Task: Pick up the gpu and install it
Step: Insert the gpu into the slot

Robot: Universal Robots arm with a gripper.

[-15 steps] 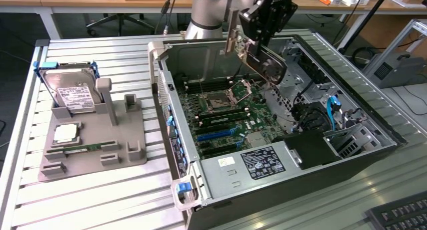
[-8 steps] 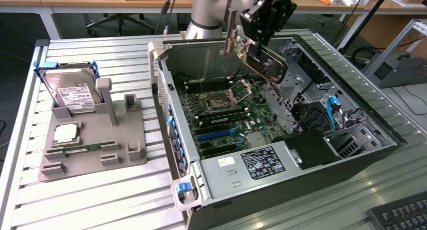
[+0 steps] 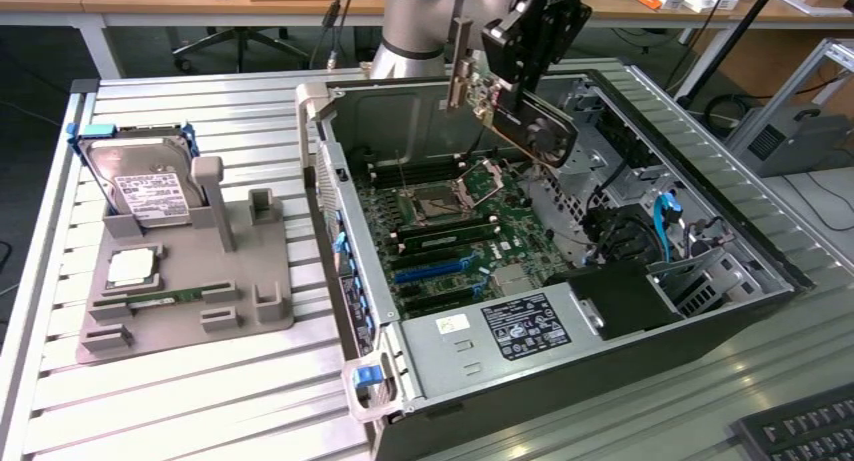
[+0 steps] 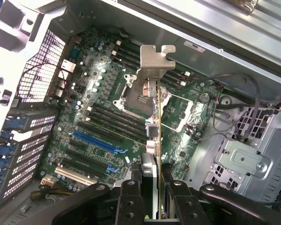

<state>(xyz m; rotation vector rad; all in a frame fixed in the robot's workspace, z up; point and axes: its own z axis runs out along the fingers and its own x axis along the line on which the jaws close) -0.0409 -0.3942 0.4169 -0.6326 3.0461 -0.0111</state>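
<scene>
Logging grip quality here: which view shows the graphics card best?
The exterior view: the graphics card hangs tilted over the open computer case, its dark face and bracket both visible. The wrist view shows it edge-on, bracket foremost, clamped in the pincer.

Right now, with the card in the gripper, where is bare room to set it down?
Bare table slats lie in front of the grey holder, and a strip lies beyond the hard drive. Inside the case, under the gripper holding the gpu, it is crowded.
</scene>
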